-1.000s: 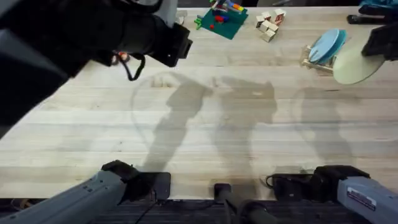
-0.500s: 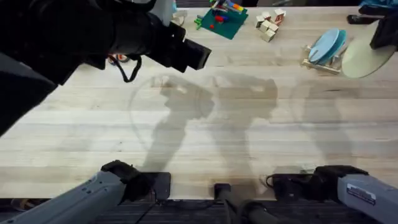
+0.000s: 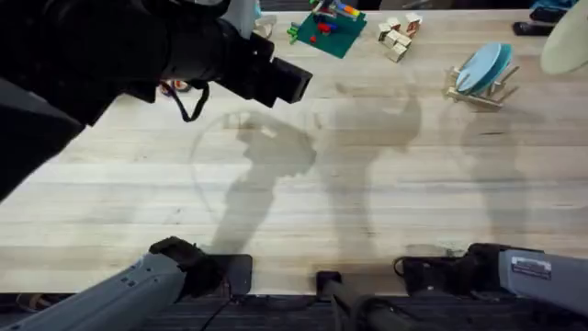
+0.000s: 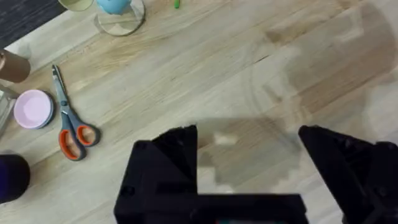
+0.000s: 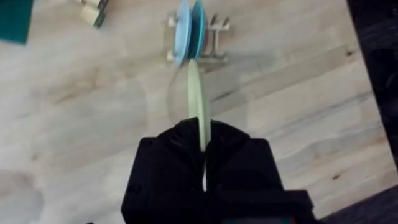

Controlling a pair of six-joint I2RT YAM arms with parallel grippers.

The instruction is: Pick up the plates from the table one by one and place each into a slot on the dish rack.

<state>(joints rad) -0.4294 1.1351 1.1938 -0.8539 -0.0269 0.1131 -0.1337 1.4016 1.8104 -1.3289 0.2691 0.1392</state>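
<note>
The turquoise-blue plate [image 3: 481,66] stands on edge in a slot of the small wooden dish rack [image 3: 473,92] at the table's far right. In the right wrist view that blue plate [image 5: 184,31] and the rack [image 5: 214,26] lie beyond my right gripper [image 5: 202,134], which is shut on the rim of the cream-yellow plate [image 5: 195,99], held edge-on above the table. From overhead the cream plate [image 3: 566,46] sits at the right edge, beyond the rack. My left gripper [image 4: 249,155] is open over bare wooden table [image 3: 367,184], raised high just left of the middle, toward the back.
A green board with coloured bricks [image 3: 326,26] and a pile of wooden blocks [image 3: 398,35] lie at the back. Orange-handled scissors [image 4: 71,127], a pink dish [image 4: 34,109] and a glass base [image 4: 118,15] lie near the left arm.
My right gripper has carried the cream plate farther back and to the right, past the rack. The left arm shifted slightly right, then held still.
</note>
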